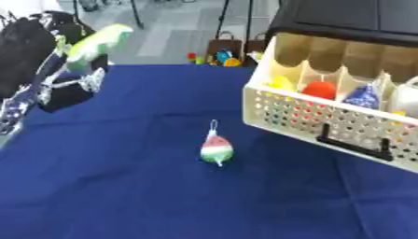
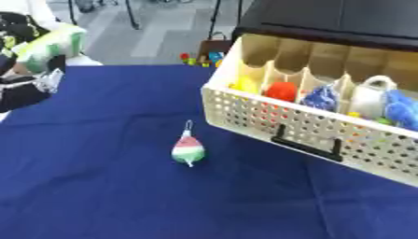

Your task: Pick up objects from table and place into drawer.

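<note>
1. A small red, white and green teardrop ornament (image 1: 216, 150) with a loop lies on the blue tablecloth (image 1: 114, 186) (well apart from any fingers);
2. The cream perforated plastic drawer (image 2: 286, 122) stands open to its right, holding coloured things;
3. Far left, the left hand (image 1: 81, 56) holds up a pale green and white object (image 1: 100, 41); whether its fingers are closed cannot be told.

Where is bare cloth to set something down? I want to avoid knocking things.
Free: the blue tablecloth in front of and left of the watermelon-coloured toy. Crowded: the open drawer on the right, and the left hand, holding a green object, upper left.
</note>
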You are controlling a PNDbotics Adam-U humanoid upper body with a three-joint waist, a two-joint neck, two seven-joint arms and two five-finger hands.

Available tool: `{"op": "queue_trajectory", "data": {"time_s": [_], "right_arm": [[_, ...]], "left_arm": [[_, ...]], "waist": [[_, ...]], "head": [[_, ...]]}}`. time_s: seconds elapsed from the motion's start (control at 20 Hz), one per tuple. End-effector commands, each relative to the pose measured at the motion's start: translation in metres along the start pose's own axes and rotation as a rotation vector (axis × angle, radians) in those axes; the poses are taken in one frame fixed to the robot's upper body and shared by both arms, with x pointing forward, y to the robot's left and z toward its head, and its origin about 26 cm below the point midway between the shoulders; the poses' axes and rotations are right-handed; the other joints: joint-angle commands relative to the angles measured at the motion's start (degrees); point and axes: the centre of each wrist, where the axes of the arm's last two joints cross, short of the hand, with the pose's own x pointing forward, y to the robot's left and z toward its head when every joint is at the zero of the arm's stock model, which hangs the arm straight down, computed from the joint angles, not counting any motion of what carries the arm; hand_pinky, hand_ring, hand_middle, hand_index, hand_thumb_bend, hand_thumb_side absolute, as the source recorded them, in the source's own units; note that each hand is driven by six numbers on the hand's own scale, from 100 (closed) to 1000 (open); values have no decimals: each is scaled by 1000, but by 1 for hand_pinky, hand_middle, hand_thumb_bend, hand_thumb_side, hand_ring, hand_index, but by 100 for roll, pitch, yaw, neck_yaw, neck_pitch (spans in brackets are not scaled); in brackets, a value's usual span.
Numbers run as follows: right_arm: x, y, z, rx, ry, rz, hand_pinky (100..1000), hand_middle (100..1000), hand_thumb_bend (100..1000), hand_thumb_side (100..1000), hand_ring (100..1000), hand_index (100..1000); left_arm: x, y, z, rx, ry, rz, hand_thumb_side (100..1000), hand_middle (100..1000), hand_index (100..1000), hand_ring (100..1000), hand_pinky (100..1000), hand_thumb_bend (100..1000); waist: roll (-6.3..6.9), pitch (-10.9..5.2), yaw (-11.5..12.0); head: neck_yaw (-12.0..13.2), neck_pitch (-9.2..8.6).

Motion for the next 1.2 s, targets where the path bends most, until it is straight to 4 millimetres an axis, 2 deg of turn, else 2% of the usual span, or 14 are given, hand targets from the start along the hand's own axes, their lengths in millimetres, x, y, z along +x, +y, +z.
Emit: {"op": "queue_trajectory", "data": {"time_s": [0.05, 0.35, 0.8, 1.0, 1.2], "right_arm": [[1, -2, -7, 7, -30, -14, 595, 642, 100, 636, 600, 731], [2, -1, -7, 19, -30, -26, 592, 651, 100, 625, 602, 731], [2, -1, -7, 35, -28, -44, 592, 662, 100, 621, 603, 730], [1, -2, -9, 32, -34, -43, 591, 669, 100, 616, 604, 730], [1, -1, -10, 29, -39, -46, 591, 674, 100, 616, 604, 730]], "left_arm": [[3, 20, -13, 17, -71, 0, 262, 486, 662, 554, 236, 100], [19, 37, -34, 18, -175, 66, 260, 480, 660, 550, 230, 100], [46, 68, -64, 33, -307, 161, 291, 479, 661, 551, 232, 100], [61, 81, -74, 40, -355, 191, 294, 477, 660, 550, 230, 100], [73, 83, -80, 8, -410, 242, 298, 467, 658, 542, 216, 100]], "waist": [[1, -137, -22], [35, -259, -129], [97, -415, -263], [113, -427, -267], [138, -437, -301]], "head": [[21, 77], [-80, 173], [-43, 261], [-132, 108], [-254, -48]]}}
